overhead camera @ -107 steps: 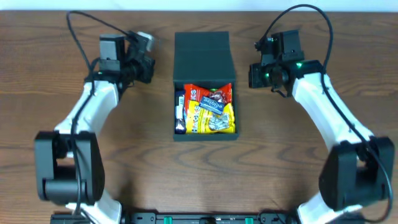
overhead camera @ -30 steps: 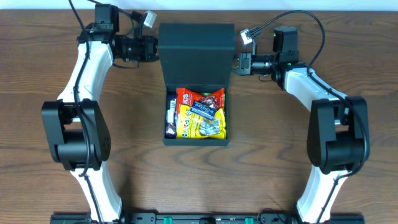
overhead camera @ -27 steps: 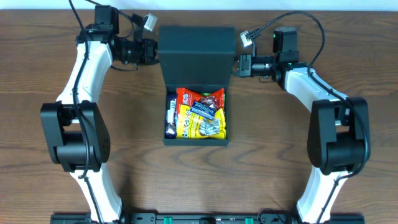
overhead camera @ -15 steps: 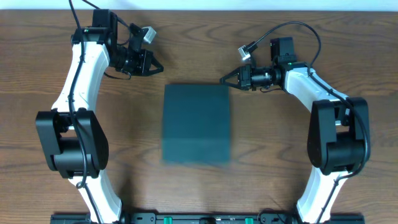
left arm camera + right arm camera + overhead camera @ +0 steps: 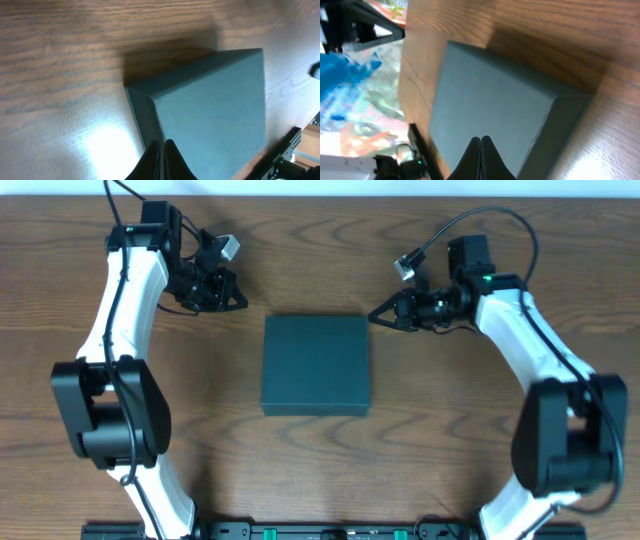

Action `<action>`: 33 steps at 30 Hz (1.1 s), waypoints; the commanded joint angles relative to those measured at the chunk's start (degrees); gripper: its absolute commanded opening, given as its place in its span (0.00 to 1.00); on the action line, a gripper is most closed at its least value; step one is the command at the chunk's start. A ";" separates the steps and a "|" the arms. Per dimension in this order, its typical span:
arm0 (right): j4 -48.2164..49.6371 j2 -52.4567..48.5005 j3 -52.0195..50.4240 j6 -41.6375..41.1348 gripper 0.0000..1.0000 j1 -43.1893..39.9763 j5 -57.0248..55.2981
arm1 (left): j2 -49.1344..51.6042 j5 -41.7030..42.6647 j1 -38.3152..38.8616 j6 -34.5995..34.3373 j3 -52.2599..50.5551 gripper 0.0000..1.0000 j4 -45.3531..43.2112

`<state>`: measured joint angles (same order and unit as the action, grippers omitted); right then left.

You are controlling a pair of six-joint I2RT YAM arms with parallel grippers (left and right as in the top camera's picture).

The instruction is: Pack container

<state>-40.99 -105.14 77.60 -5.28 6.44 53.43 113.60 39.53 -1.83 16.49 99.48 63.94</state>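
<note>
Left tool point(image 5: 161, 156), tips together, near closed container point(image 5: 212, 107).

**Lid closed, grippers withdrawn**

The container point(image 5: 316, 366), whose lid stood raised behind it a second ago with the snack packets exposed, now lies shut. Its lid point(image 5: 316, 340) covers the whole top and the packets are out of sight. The left gripper point(image 5: 238, 304) and right gripper point(image 5: 374, 318), then pressed against the raised lid's two sides, have drawn clear of the box. Their fingers, already together half a second ago, are still pinched together
</note>
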 commanded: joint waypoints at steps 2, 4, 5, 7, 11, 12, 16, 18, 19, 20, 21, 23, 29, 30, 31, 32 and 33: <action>-4.22 7.80 0.39 6.64 0.02 -0.52 -2.69 | -7.17 -0.50 -0.13 -0.09 0.96 0.06 2.29; -8.09 12.98 0.39 9.22 0.02 -0.52 -2.71 | -11.02 1.25 0.04 0.83 0.96 0.06 3.85; -9.07 14.29 0.39 9.84 0.01 -0.52 -2.75 | -12.09 1.84 0.04 0.90 0.96 0.06 4.15; -12.24 18.73 0.39 10.32 0.01 -0.50 -3.85 | -15.63 2.45 0.02 0.87 0.96 0.06 5.31; -17.99 25.83 0.39 12.33 0.01 -0.46 -6.10 | -21.55 2.25 0.02 0.90 0.94 0.06 8.90; -19.61 27.67 0.39 13.14 0.02 -0.46 -6.54 | -23.37 2.19 0.02 0.94 0.85 0.06 10.01; -26.93 34.91 0.39 16.39 0.01 -0.46 -6.78 | -31.50 2.03 0.04 2.47 -0.50 0.06 14.08; -30.03 37.81 0.39 17.94 0.02 -0.46 -6.95 | -35.56 2.01 0.02 2.80 -1.36 0.06 15.87; -31.95 39.65 0.39 19.04 0.02 -0.48 -6.97 | -37.73 2.01 0.02 2.78 -1.90 0.06 16.48; -33.55 41.42 0.39 19.74 0.02 -0.48 -7.21 | -39.85 2.01 0.02 2.78 -2.51 0.06 16.98; -35.41 44.13 0.39 19.96 0.02 -0.48 -8.35 | -43.47 2.03 0.02 2.71 -3.56 0.06 17.70; -37.35 48.02 0.39 19.98 0.01 -0.48 -10.80 | -48.61 2.01 0.02 2.60 -4.90 0.06 18.73; -41.13 61.33 0.39 20.17 0.02 -0.48 -18.86 | -62.20 2.03 0.02 2.62 -7.87 0.06 19.43; -41.42 62.93 0.39 20.17 0.02 -0.46 -19.26 | -63.67 2.03 0.02 2.62 -7.96 0.06 19.45; -41.59 64.04 0.39 20.15 0.06 -0.46 -19.63 | -64.70 2.03 0.02 2.60 -7.96 0.06 19.43; -41.75 65.22 0.39 20.15 0.17 -0.46 -20.17 | -65.83 2.03 0.02 2.62 -7.96 0.06 19.43; -41.81 66.27 0.39 20.13 0.38 -0.46 -20.72 | -66.62 2.03 0.02 2.62 -7.96 0.06 19.43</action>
<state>-82.65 -40.45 77.69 14.24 6.44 35.83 48.29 41.58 -1.83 18.28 92.16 83.37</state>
